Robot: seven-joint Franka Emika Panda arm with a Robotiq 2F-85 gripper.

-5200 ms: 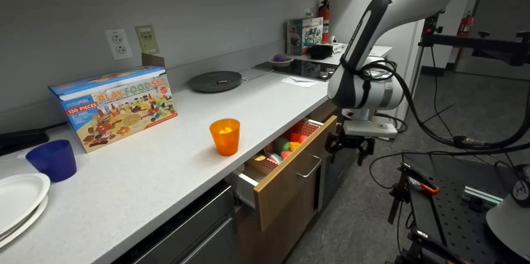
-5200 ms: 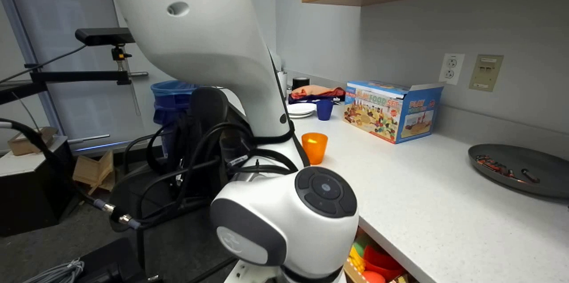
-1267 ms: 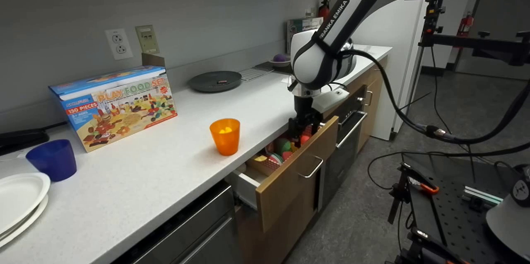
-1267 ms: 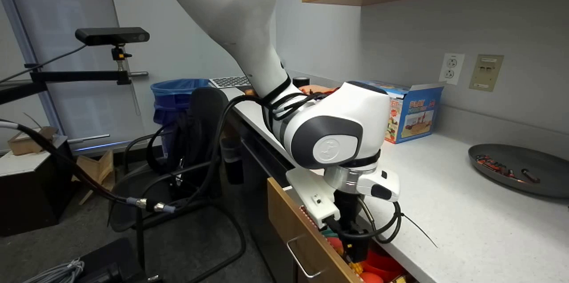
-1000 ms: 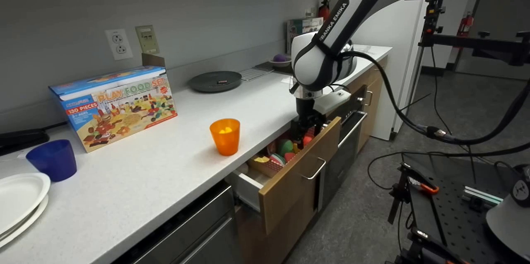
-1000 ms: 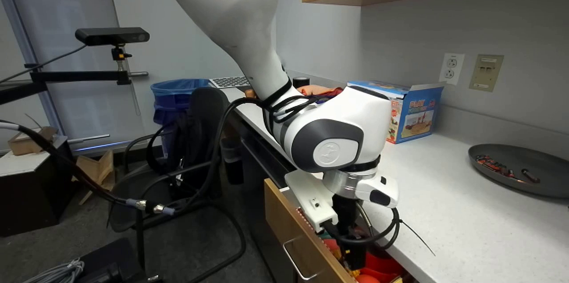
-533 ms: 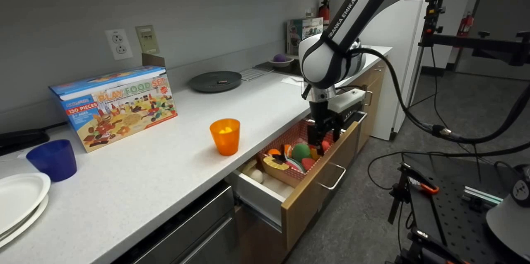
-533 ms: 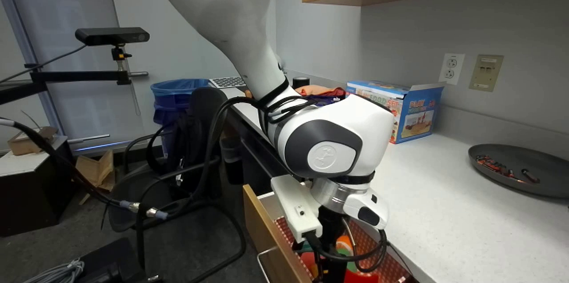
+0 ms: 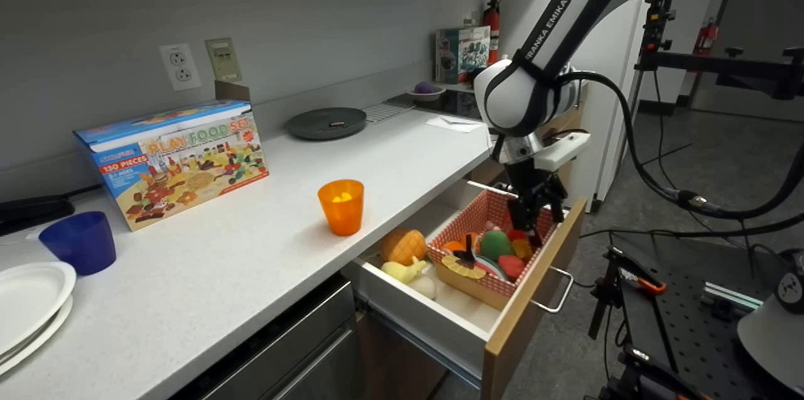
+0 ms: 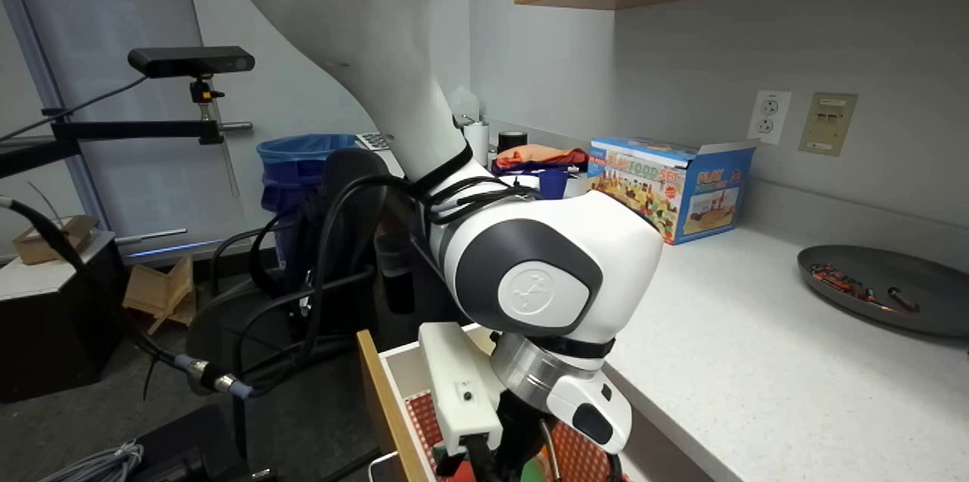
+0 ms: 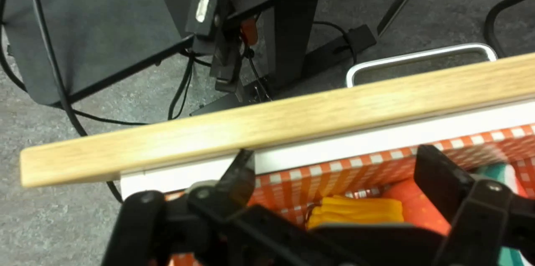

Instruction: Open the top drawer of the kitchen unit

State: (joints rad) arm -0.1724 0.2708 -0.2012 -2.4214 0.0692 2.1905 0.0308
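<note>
The top drawer (image 9: 524, 318) of the kitchen unit (image 9: 282, 218) is pulled far out; its white sides and pale floor show in an exterior view. Its silver bar handle (image 9: 558, 292) is untouched; it also shows in the wrist view (image 11: 422, 54). My gripper (image 9: 539, 221) points down into the drawer, just behind the front panel, over a red-checked basket (image 9: 474, 218) of toy food. In the wrist view my gripper (image 11: 336, 157) has its fingers wide apart, nothing held between them. I cannot tell whether a finger touches the front panel. In an exterior view the fingertips are below the picture's edge.
An orange cup (image 9: 341, 206) stands near the counter edge above the drawer. A play food box (image 9: 176, 161), blue cup (image 9: 78, 243) and black pan (image 9: 326, 123) are on the counter. A black table (image 9: 684, 287) with clamps stands in front of the drawer.
The gripper went from outside the drawer to behind its front panel. The drawer then slid further out, together with the arm, away from the counter. More of the basket and toy food shows.
</note>
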